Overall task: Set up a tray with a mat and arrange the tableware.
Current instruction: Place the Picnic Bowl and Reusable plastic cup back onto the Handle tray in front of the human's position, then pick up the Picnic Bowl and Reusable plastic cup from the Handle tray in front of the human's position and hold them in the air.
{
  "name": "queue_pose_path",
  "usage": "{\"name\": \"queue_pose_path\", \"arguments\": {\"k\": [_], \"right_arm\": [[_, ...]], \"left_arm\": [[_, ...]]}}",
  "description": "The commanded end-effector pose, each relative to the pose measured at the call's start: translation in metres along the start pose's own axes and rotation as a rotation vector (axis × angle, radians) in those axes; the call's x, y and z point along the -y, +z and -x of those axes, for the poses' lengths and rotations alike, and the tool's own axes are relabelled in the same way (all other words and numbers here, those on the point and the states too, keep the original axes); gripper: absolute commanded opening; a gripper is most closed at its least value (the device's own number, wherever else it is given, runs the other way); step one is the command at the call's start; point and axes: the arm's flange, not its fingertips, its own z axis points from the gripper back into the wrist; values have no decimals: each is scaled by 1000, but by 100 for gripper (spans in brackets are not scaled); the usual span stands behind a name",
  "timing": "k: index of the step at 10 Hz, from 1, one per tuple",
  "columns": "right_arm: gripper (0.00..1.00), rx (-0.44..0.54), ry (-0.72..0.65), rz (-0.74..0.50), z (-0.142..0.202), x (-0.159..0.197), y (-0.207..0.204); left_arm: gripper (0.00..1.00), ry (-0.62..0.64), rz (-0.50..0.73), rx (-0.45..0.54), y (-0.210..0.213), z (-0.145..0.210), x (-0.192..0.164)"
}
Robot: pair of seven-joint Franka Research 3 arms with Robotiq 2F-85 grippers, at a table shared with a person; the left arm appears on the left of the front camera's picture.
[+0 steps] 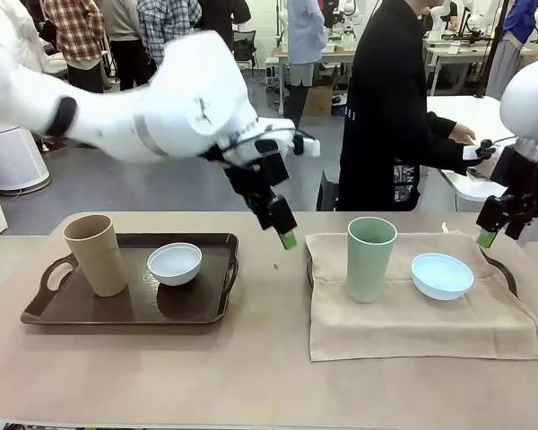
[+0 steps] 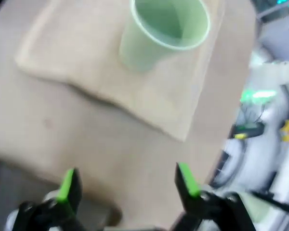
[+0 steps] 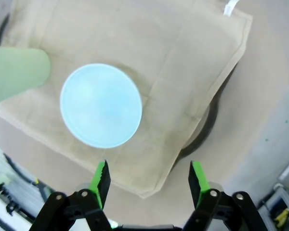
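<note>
Tableware stands in two groups on the table [image 1: 269,385]. On the robot's left, a tall tan matte cup [image 1: 96,254] and a small round white bowl [image 1: 175,262] sit side by side, just apart, on a bare dark brown tray with handles [image 1: 117,313]. On the right, a tall pale green matte cup [image 1: 370,258] and a small round light blue bowl [image 1: 442,275] sit near each other on a beige cloth mat [image 1: 412,327]. The mat is draped over a second dark tray, whose rim [image 1: 509,273] peeks out at the far right.

The left tool [image 1: 285,235] hangs above the bare strip of table between the two trays, its fingers spread and holding nothing. The right tool [image 1: 498,231] hovers over the right end of the mat, just beyond the blue bowl. Its jaws are also apart and empty.

Both cups look rigid and fairly light, and their matte walls should give the pads good friction. They are tall and handleless, so a sideways nudge could tip them. A squeeze across the body at or above mid-height looks safest.

The bowls look smooth and possibly breakable, and too wide to span. The natural hold is a pinch on the rim, one finger inside and one outside. Grip lightly, or the bowl may slip or tilt.

The mat is soft and loose. Anything dragged across it would probably bunch it up, so pieces are better lifted clear and set down straight.
</note>
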Motion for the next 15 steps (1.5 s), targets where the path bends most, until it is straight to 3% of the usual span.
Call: {"name": "queue_pose_path", "arguments": {"k": [1, 2, 3, 4, 13, 14, 15], "right_arm": [[84, 12, 27, 31, 12, -16, 18], [84, 2, 20, 64, 12, -22, 29], [84, -10, 4, 83, 8, -23, 33], [84, 18, 25, 24, 6, -14, 26], [84, 18, 25, 24, 6, -14, 26], [84, 18, 25, 24, 6, -14, 26], [84, 5, 21, 32, 8, -14, 27]], "left_arm": [[100, 191, -74, -145, 40, -25, 50], [100, 254, -185, -199, 60, -22, 61], [100, 237, -223, -157, 77, -19, 65], [100, 195, -145, -115, 51, 0, 45], [100, 195, -145, -115, 51, 0, 45], [100, 205, -165, -130, 50, -6, 43], [100, 342, -164, -97, 83, 33, 3]]}}
